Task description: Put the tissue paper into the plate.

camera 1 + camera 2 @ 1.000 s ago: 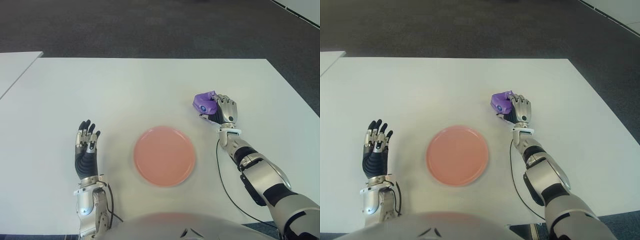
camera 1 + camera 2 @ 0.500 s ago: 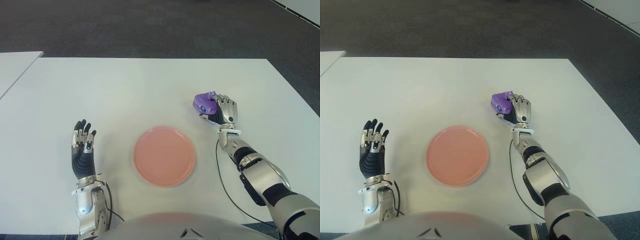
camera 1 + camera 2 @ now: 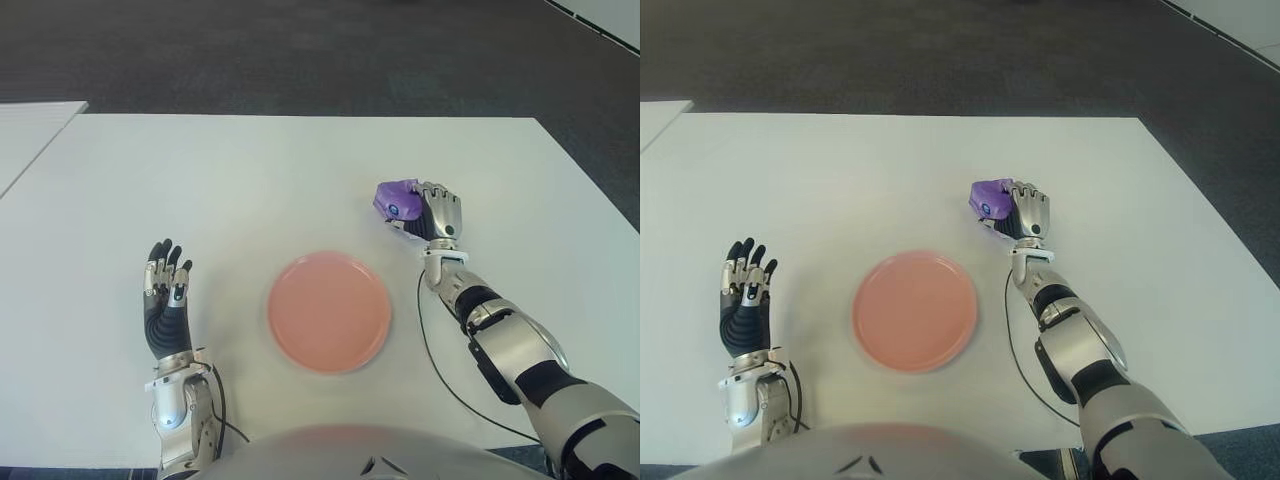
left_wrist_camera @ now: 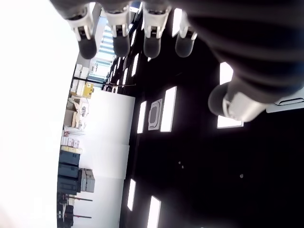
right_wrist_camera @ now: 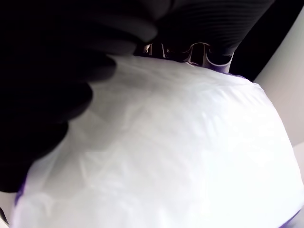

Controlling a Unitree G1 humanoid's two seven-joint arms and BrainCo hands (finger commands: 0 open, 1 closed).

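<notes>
While its fingers curl tightly around the purple tissue pack (image 3: 396,201), the right hand (image 3: 432,213) shows beyond the pink plate (image 3: 329,312) and to its right, a strip of bare white table (image 3: 250,180) lying between pack and plate rim. Left of the plate, well apart from it, the left hand (image 3: 165,290) shows with fingers spread, holding nothing. Wide bare table surrounds the plate up to the far edge.

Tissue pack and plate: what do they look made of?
Tissue pack, gripped in the right hand: likely thin plastic film, purple, glossy and crinkled in the right wrist view. Plate: smooth matte salmon-pink, probably plastic or melamine; ceramic can't be ruled out.
</notes>
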